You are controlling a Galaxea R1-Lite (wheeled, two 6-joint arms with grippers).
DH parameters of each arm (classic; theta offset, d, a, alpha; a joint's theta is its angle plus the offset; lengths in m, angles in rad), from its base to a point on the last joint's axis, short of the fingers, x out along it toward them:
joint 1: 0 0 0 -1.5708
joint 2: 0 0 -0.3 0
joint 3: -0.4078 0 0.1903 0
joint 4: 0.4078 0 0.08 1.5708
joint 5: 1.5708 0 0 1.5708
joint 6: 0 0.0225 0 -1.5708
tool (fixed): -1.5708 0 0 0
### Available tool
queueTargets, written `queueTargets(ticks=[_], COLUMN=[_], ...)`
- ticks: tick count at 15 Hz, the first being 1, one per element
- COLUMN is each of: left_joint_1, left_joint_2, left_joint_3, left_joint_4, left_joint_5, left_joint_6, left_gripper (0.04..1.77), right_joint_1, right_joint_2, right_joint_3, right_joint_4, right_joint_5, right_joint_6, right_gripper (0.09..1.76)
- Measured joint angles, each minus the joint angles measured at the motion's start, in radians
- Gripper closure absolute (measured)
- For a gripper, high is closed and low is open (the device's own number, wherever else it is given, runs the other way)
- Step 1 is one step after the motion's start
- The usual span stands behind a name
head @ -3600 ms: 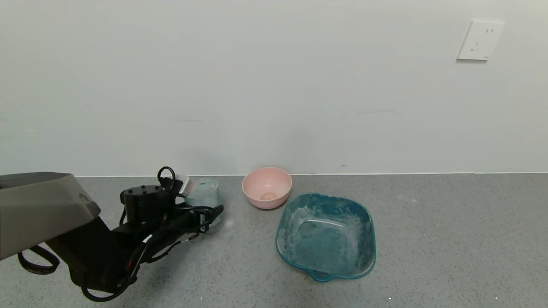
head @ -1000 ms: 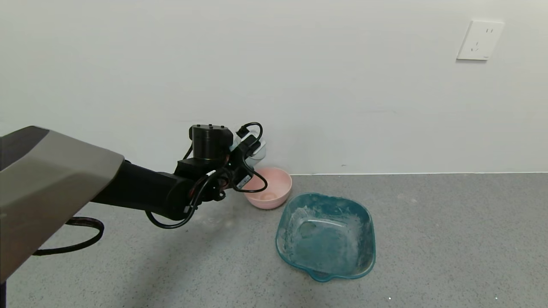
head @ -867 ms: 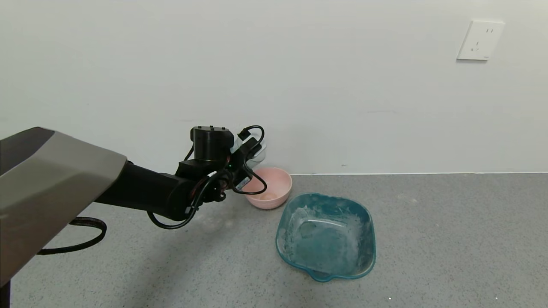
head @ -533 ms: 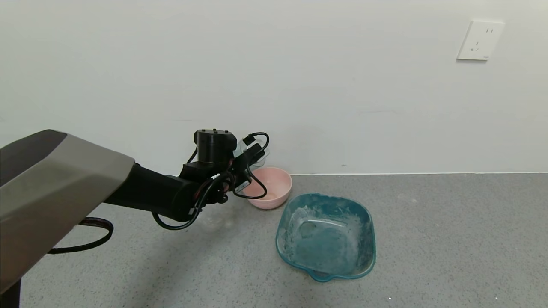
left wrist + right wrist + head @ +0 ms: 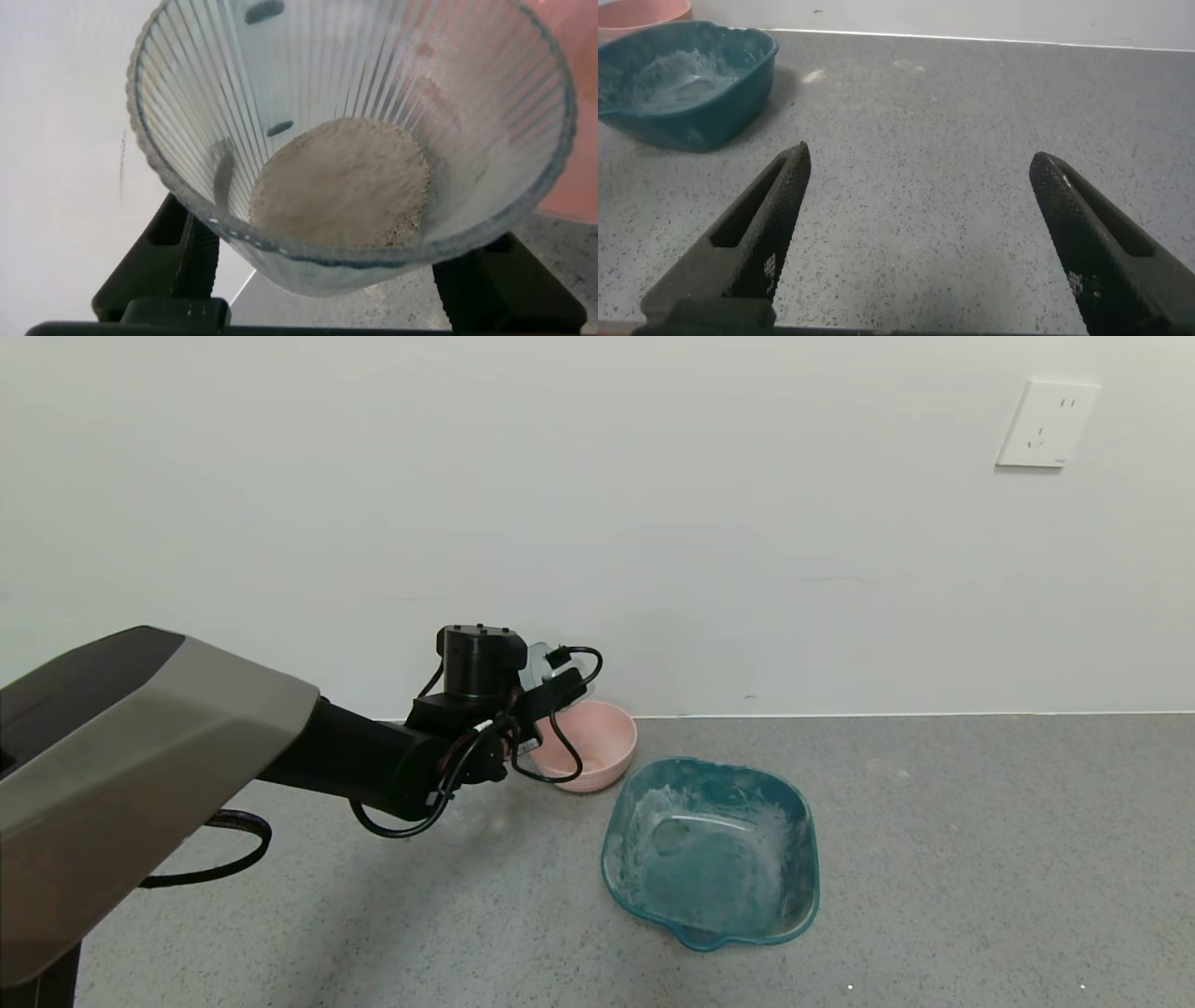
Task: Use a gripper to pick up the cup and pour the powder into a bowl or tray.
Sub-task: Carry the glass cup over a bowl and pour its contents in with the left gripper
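Note:
My left gripper is shut on the clear ribbed cup and holds it in the air at the left rim of the pale-pink bowl, which stands by the wall. In the left wrist view the cup fills the frame, with a patch of whitish powder on its bottom and the bowl's pink edge beside it. My right gripper is open and empty over bare floor, out of the head view.
A larger translucent teal tray dusted with powder sits right of and nearer than the bowl; it also shows in the right wrist view. The white wall runs close behind the bowl. A wall socket is at upper right.
My left gripper has lifted the cup off the floor and carried it right toward the pink bowl. Over the last second it has sunk a little and moved closer to the bowl.

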Motion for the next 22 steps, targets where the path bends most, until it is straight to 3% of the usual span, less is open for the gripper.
queueTargets(ticks=[22], left_joint_1=[-0.037], left_joint_2=[0.040], left_joint_3=[-0.041], left_joint_4=[-0.005], left_joint_5=[0.170], left_joint_6=[0.343], left_gripper=[0.53], right_joint_1=[0.000], right_joint_2=[0.000], right_joint_3=[0.000], right_joint_4=[0.000], right_joint_5=[0.000], right_joint_6=[-0.001], right_gripper=[0.14])
